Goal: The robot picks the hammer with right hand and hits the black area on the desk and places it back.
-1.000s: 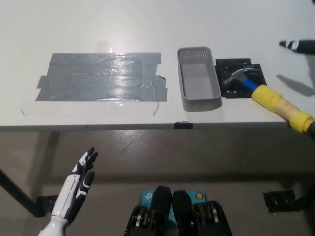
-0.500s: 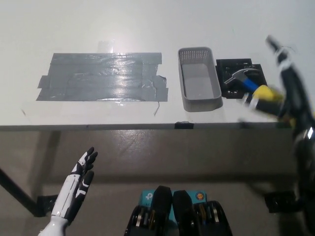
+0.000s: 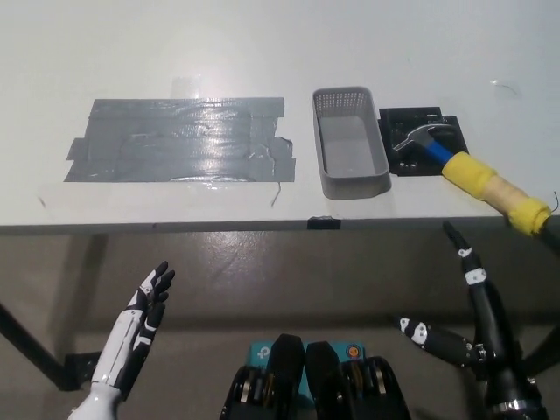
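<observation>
The hammer (image 3: 468, 168) lies at the table's right end, its steel head on a small black pad (image 3: 423, 140) and its blue, yellow and tan handle reaching out over the table's front edge. A wide patch of dark grey tape (image 3: 179, 139) covers the table's left-middle. My black right hand (image 3: 472, 319) is low at the lower right, below the table edge, open with fingers spread and holding nothing. My white left hand (image 3: 136, 328) rests at the lower left, below the table, open with fingers straight.
A grey plastic basket (image 3: 350, 153) with nothing in it stands between the tape patch and the black pad. The white table's front edge (image 3: 262, 226) runs across the picture's middle, with bare floor below it.
My right hand has dropped from over the table's right end to below the table edge at the lower right. The hammer lies where it did. The left hand has not moved.
</observation>
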Controlling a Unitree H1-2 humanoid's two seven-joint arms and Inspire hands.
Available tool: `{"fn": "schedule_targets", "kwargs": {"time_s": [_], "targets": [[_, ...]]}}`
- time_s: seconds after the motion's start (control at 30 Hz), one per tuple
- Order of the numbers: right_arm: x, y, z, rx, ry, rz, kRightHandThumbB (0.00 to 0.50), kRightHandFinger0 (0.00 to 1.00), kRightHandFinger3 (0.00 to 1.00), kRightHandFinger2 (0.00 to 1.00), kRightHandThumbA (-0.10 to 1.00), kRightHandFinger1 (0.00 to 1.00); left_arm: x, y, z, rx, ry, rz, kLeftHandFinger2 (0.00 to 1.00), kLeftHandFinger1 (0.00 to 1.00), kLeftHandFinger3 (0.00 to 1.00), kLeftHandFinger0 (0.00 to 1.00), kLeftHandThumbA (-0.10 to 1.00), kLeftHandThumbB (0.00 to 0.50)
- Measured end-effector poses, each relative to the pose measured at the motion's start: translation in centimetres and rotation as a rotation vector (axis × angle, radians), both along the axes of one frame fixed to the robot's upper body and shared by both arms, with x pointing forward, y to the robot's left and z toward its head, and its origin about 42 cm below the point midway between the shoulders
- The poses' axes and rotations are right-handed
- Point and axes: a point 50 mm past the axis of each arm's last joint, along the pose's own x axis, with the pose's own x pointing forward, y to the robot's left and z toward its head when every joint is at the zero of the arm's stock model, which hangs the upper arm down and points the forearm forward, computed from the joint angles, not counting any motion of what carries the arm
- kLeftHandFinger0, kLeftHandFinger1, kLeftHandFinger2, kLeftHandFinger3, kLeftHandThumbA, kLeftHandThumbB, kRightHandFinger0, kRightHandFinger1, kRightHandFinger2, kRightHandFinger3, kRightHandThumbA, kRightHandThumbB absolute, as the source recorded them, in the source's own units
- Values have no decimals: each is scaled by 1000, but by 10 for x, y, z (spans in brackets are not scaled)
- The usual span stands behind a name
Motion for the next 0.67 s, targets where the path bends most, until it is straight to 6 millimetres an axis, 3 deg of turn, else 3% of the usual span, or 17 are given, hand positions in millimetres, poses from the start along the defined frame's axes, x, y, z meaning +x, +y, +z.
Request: {"fn": "schedule_targets", "kwargs": {"time_s": [0.2, 0.57, 0.67], "targets": [[6, -9, -9, 40, -36, -32, 264, 1000, 1000, 1000, 1000, 1000, 3, -1, 3, -15, -5, -15, 1000, 1000, 1000, 1000, 1000, 210], [7, -10, -9, 79, -95, -28, 264, 1000, 1000, 1000, 1000, 1000, 4, 0, 4, -22, -7, -24, 1000, 1000, 1000, 1000, 1000, 200], [7, -10, -9, 82, -100, -29, 241, 1000, 1000, 1000, 1000, 1000, 4, 0, 4, -24, -7, -22, 1000, 1000, 1000, 1000, 1000, 208]]}}
